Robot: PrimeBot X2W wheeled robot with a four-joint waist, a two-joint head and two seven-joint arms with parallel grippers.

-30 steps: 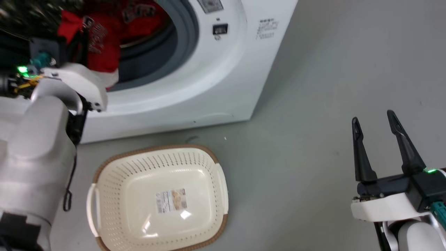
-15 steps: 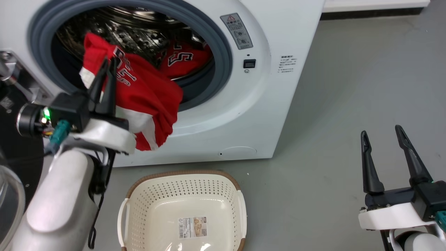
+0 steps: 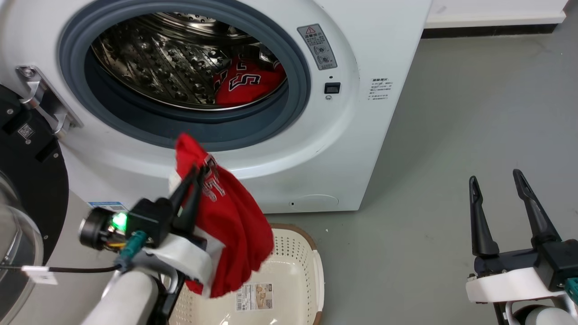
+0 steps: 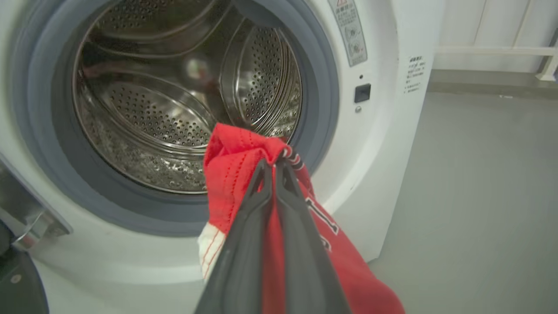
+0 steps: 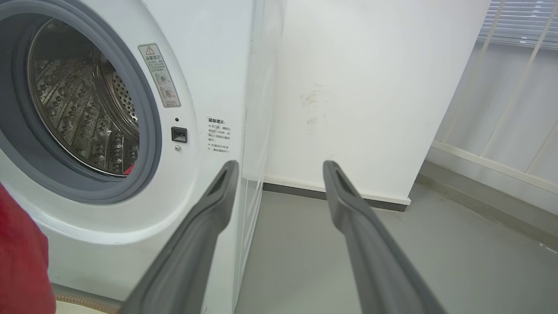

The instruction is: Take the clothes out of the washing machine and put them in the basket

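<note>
Between the left fingers (image 3: 197,189), pinched shut on its upper edge, a red jersey (image 3: 235,230) hangs just over the basket (image 3: 317,271), in front of the washer (image 3: 370,149). Beyond their tips a second jersey (image 3: 246,81) lies in the drum (image 3: 149,58). Off to the side, the right fingers (image 3: 475,203) stand spread wide, holding nothing.

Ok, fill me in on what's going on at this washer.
The robot is unloading laundry. Its left gripper is shut on a red jersey, holding it outside the open washing machine; in the head view the cloth hangs over the basket on the floor. A second jersey lies inside the drum. The right gripper is open and holds nothing, off to the right.
</note>
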